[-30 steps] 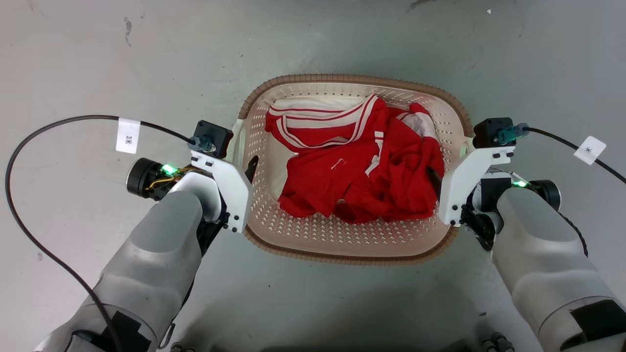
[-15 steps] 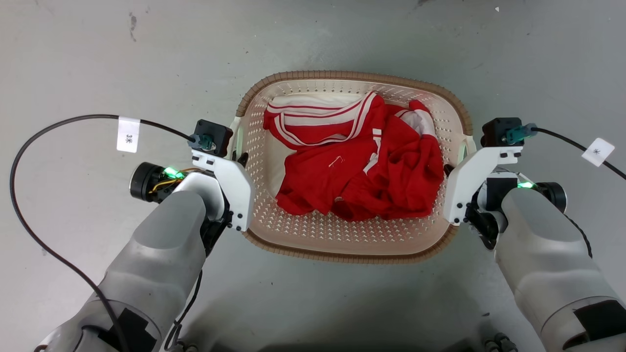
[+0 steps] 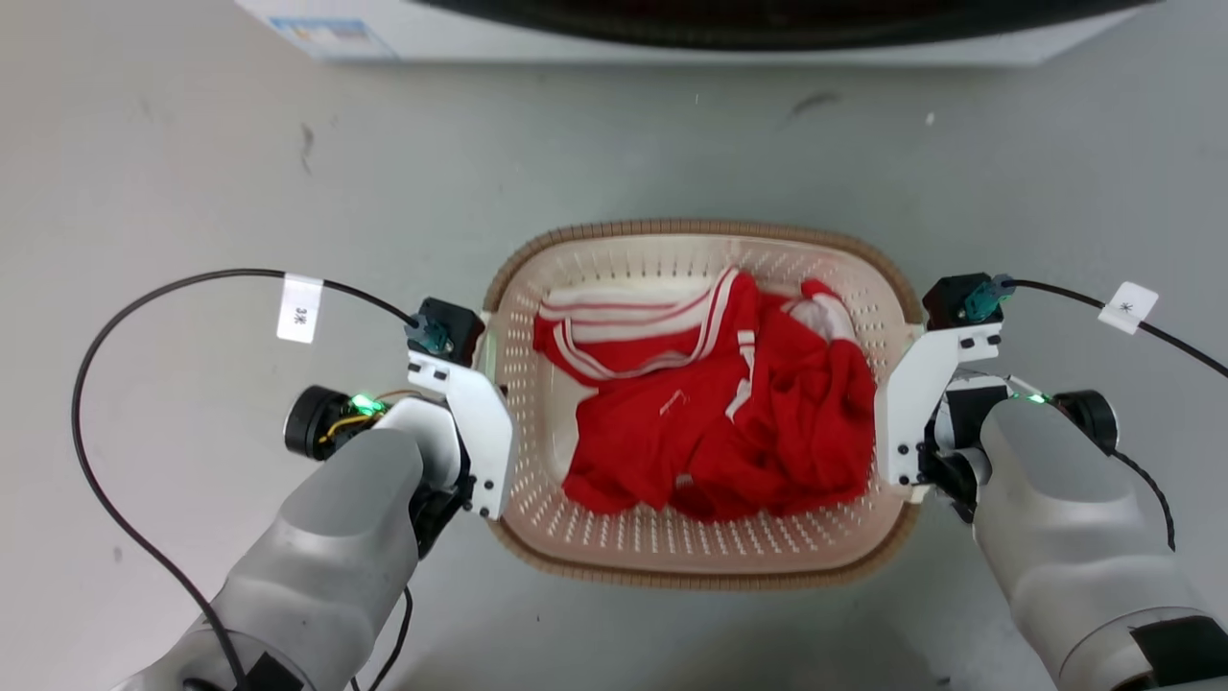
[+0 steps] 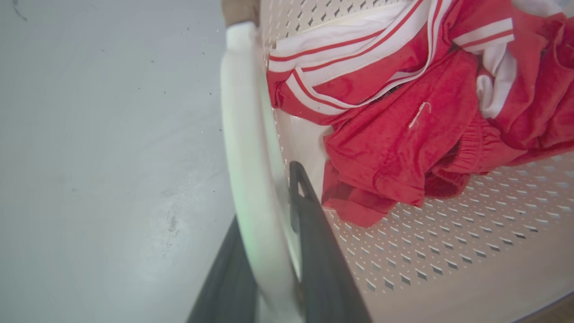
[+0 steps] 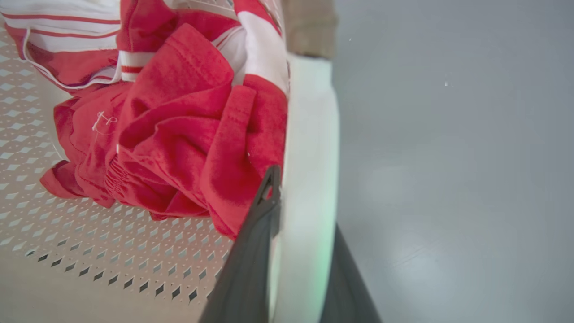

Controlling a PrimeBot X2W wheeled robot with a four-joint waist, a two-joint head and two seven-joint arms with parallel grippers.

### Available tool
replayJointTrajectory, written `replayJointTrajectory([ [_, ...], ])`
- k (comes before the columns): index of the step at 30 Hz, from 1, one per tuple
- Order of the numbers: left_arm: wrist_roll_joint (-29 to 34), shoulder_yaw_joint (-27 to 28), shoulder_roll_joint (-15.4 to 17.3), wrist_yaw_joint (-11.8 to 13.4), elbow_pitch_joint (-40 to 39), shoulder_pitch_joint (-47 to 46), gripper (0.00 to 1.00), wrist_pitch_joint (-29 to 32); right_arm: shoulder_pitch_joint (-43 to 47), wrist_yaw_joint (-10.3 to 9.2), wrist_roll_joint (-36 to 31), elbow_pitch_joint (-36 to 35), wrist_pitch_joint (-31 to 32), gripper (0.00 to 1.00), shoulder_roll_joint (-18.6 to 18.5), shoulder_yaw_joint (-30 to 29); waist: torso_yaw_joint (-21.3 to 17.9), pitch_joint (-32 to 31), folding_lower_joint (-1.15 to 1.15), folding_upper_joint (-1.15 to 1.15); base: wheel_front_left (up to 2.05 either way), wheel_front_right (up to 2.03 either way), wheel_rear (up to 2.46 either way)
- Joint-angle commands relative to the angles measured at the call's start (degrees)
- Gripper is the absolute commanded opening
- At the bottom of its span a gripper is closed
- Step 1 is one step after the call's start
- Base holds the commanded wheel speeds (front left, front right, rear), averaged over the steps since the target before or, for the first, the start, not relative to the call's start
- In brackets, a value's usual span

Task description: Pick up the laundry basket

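- Laundry basket (image 3: 700, 229): one, a rounded rectangle of cream plastic pierced with rows of small holes, with a brown woven-look rim. It sat between my two arms, near a white appliance (image 3: 672, 50). I could not tell whether it rested on the floor (image 3: 192, 163).
- Handles: two, smooth white plastic, a left handle (image 4: 242, 134) and a right handle (image 5: 311, 134).
- Left gripper (image 4: 264, 202): its dark fingers pinched the left handle, one inside the basket wall and one outside.
- Right gripper (image 5: 305, 197): it pinched the right handle the same way.
- Clothes (image 3: 710, 422): one crumpled heap of soft red fabric with white stripes, lying in the basket.
- Floor: smooth grey, scuffed.
- Cable tags: two, white. The left tag (image 3: 299, 309) read "3" plus one character, and the mark on the right tag (image 3: 1127, 307) was unreadable.
- The appliance's blue label (image 3: 326, 29) was too small to read.
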Motion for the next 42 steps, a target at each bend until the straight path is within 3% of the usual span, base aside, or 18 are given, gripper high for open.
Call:
replayJointTrajectory([
  [1, -0.59, -1.22, 0.63, -0.18, -0.78, 1.00, 0.00, 1.43, 0.84, 0.13, -1.50, -0.14, 1.13, 0.00, 0.07, -0.34, -0.11, -4.67, 0.00, 0.00, 0.00, 0.00, 0.00],
  [14, -11.83, -9.71, 3.85, -0.35, -8.22, 4.91, 0.00, 16.63, 4.80, 0.07, -4.47, -0.19, 14.50, 0.00, -0.08, -0.99, -0.60, -22.70, 0.00, 0.00, 0.00, 0.00, 0.00],
  [24, -17.99, -15.47, 5.94, -0.40, -11.47, 7.62, 0.00, 22.63, 7.65, 0.06, -5.49, -0.15, 22.47, 0.00, -0.19, -1.89, 0.13, -33.35, 0.00, 0.00, 0.00, 0.00, 0.00],
  [33, -22.46, -17.54, 7.09, -0.32, -10.84, 10.61, 0.00, 25.54, 11.84, 0.04, -1.51, -0.13, 26.96, 0.00, -0.39, 0.95, 0.24, -39.66, 0.00, 0.00, 0.00, 0.00, 0.00],
  [42, -24.95, -18.81, 7.21, -0.26, -10.69, 11.48, 0.00, 27.91, 12.89, 0.05, 2.59, -0.71, 28.95, 0.00, -0.38, 3.96, 0.25, -41.73, 0.00, 0.00, 0.00, 0.00, 0.00],
])
